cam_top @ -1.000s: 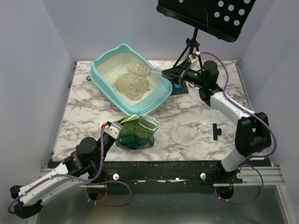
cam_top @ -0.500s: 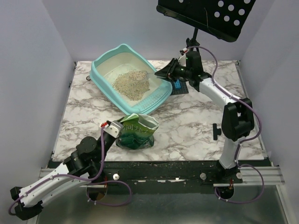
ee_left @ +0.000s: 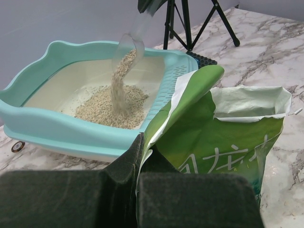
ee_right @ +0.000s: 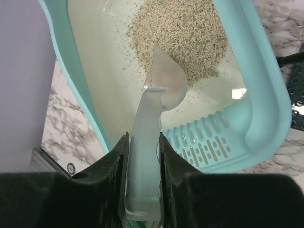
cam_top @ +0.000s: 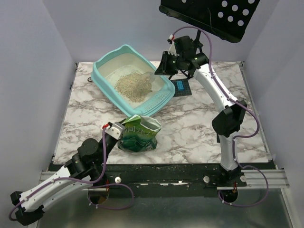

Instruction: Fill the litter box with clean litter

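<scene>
The light-teal litter box point(cam_top: 101, 71) stands at the back left of the marble table, with a pile of beige-grey clean litter point(cam_top: 133, 86) inside. It also shows in the left wrist view point(ee_left: 33, 118) and the right wrist view point(ee_right: 273, 90). My right gripper point(ee_right: 142, 142) is shut on the handle of a clear plastic scoop point(ee_right: 149, 147), held tipped down above the box point(cam_top: 149, 76). Litter streams from the scoop point(ee_left: 130, 45) onto the pile point(ee_left: 111, 107). My left gripper point(ee_left: 137, 156) is shut on the open edge of the green bag point(ee_left: 223, 137), upright at the front point(cam_top: 137, 134).
A black music stand point(cam_top: 209, 14) on a tripod rises behind the box. A small blue and black device point(cam_top: 181, 87) lies right of the box. A black clip point(cam_top: 220, 133) lies on the table at the right. Scattered grains line the front rail point(cam_top: 156, 167).
My right arm has lowered and tipped the scoop down over the box. The litter that lay in the scoop now pours onto the pile. The left arm and bag have not moved.
</scene>
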You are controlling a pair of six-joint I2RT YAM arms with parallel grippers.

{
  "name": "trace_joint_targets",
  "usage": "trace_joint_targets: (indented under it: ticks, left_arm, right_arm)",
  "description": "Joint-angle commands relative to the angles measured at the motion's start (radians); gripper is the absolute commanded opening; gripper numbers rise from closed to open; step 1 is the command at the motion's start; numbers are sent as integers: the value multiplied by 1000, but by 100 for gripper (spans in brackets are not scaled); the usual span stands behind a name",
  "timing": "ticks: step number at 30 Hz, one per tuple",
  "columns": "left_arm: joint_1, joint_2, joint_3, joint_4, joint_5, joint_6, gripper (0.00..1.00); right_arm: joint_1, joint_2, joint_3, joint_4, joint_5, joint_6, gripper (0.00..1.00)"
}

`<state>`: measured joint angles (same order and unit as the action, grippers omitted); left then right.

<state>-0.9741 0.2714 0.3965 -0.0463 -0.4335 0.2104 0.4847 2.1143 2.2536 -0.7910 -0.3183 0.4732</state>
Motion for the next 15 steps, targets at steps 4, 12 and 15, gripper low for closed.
trace_joint_targets:
  ticks: [4,12,15]
  left_arm:
    - [12,0,10,13,-7,-16,0]
    - [14,-3,15,0,7,-25,0]
    - [14,-5,18,-10,13,-32,0]
  right_arm:
    - [51,-16,145,-266,171,-197,0]
    - [97,-60,150,-335,287,-304,1]
    - [109,-70,146,-335,295,-324,1]
